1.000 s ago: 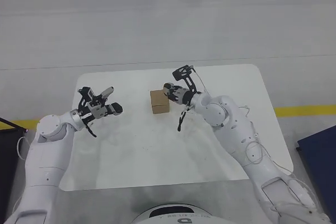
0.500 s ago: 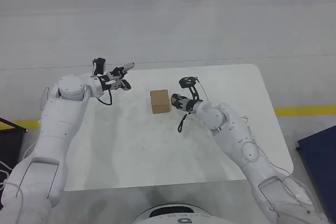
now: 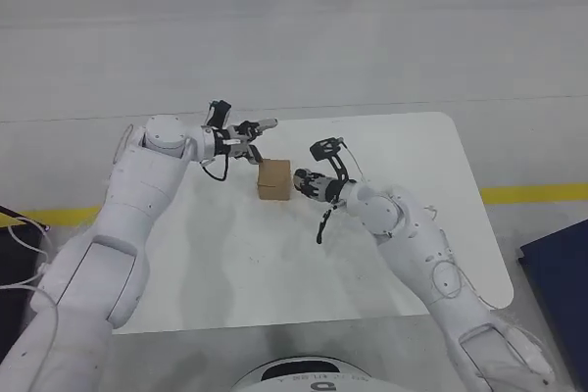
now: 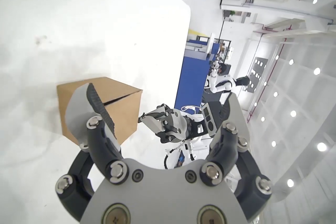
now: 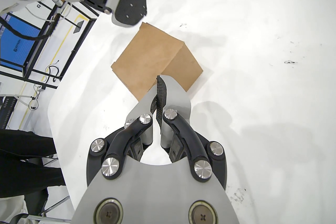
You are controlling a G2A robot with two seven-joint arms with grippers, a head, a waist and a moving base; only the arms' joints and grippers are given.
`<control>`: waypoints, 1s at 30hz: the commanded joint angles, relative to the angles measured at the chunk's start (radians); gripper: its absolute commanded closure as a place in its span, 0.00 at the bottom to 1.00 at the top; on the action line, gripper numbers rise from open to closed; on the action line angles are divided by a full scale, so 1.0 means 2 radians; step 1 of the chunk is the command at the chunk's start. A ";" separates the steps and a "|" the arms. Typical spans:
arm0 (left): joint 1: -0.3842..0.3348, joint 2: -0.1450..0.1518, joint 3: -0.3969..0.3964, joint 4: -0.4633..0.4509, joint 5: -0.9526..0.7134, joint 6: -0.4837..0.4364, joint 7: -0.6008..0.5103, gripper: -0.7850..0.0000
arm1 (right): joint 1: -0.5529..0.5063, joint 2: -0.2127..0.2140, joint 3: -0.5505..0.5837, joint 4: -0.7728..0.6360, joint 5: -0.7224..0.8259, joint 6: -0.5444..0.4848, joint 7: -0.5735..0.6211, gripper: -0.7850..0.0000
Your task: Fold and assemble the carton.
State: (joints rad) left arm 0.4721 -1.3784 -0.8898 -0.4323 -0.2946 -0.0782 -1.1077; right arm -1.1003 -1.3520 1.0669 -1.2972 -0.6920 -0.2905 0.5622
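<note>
On the far half of the tabletop [image 3: 274, 274], you have the carton [image 3: 274, 180] between the arms, your left gripper [image 3: 260, 139] near its far corner with jaws spread wide, your right gripper [image 3: 299, 181] with jaws clenched, tips against its side.

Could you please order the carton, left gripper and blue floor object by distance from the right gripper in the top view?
1. carton, at the right gripper's tips.
2. left gripper, by the carton's far corner.
3. blue object, on the floor at the right.
</note>
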 commanded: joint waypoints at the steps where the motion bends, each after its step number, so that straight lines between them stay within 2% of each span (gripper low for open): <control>1: -0.005 -0.010 0.010 0.014 -0.007 0.001 -0.036 0.00 | -0.019 0.005 0.012 -0.030 -0.002 0.001 0.002 1.00; 6: -0.011 -0.022 0.010 0.045 -0.037 -0.005 -0.094 0.00 | -0.054 0.013 0.033 -0.079 -0.008 0.004 0.004 1.00; 10: -0.005 -0.023 0.002 0.062 -0.062 -0.011 -0.156 0.00 | -0.087 0.022 0.071 -0.119 0.002 -0.002 -0.004 1.00; 12: -0.002 -0.022 0.003 0.065 -0.060 -0.015 -0.167 0.00 | -0.107 0.027 0.091 -0.141 0.025 -0.025 0.004 1.00; 14: 0.003 -0.021 0.000 0.067 -0.064 -0.020 -0.180 0.00 | -0.123 0.033 0.105 -0.160 0.051 -0.069 0.036 1.00; 18: 0.015 -0.016 -0.013 0.068 -0.083 -0.024 -0.194 0.00 | -0.135 0.044 0.100 -0.178 0.097 -0.172 0.152 1.00; 20: 0.021 -0.012 -0.019 0.067 -0.089 -0.029 -0.198 0.00 | -0.130 0.048 0.090 -0.172 0.119 -0.194 0.200 1.00; 24: 0.030 -0.004 -0.028 0.057 -0.091 -0.034 -0.206 0.00 | -0.101 0.045 0.050 -0.130 0.096 -0.165 0.219 1.00; 30: 0.045 0.007 -0.037 0.027 -0.085 -0.028 -0.209 0.00 | -0.049 0.035 0.005 -0.058 0.015 -0.095 0.146 1.00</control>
State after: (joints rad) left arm 0.5549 -1.3682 -0.9611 -0.3651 -0.4701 -0.1398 -1.5237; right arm -1.2160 -1.2784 1.0932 -1.4345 -0.6100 -0.5220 0.8819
